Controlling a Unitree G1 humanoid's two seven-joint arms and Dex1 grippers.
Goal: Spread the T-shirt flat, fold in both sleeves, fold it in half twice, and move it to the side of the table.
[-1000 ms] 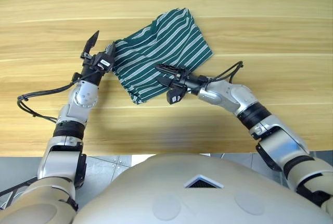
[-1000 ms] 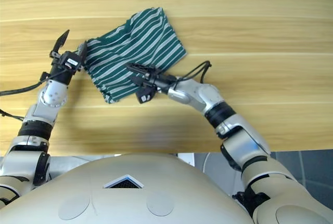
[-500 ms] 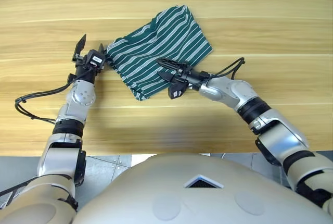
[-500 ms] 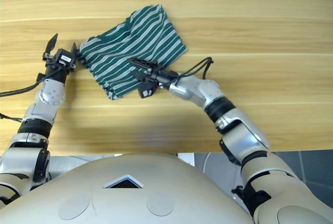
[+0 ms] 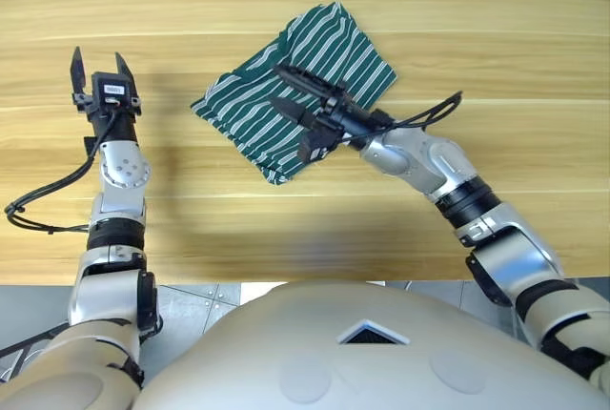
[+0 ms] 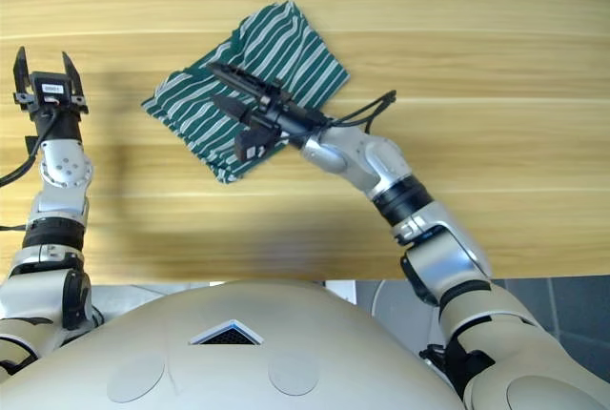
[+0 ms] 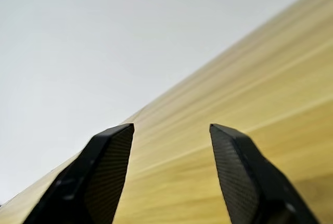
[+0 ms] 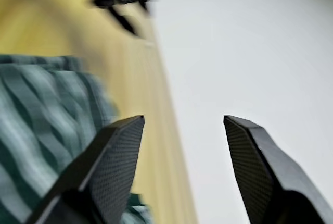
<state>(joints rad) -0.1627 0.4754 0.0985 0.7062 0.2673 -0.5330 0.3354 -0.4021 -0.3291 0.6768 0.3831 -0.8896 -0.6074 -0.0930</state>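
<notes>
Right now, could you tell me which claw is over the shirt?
The right claw, open above the striped shirt; the left claw stands apart, over the table.

One T-shirt (image 5: pixel 335 43) was counted, a single folded green-and-white striped piece. Its white stripes were too many and too fine to count. It lay on one wooden table (image 5: pixel 496 10). Two robot arms were present, one left arm (image 5: pixel 119 167) and one right arm (image 5: pixel 419 157). Two grippers ended them: one left gripper (image 5: pixel 98 57) and one right gripper (image 5: pixel 276 85). Each gripper carried two fingers (image 7: pixel 106 174), which made four fingers in all. Two black cables (image 5: pixel 440 111) were seen, one looping beside each arm.
</notes>
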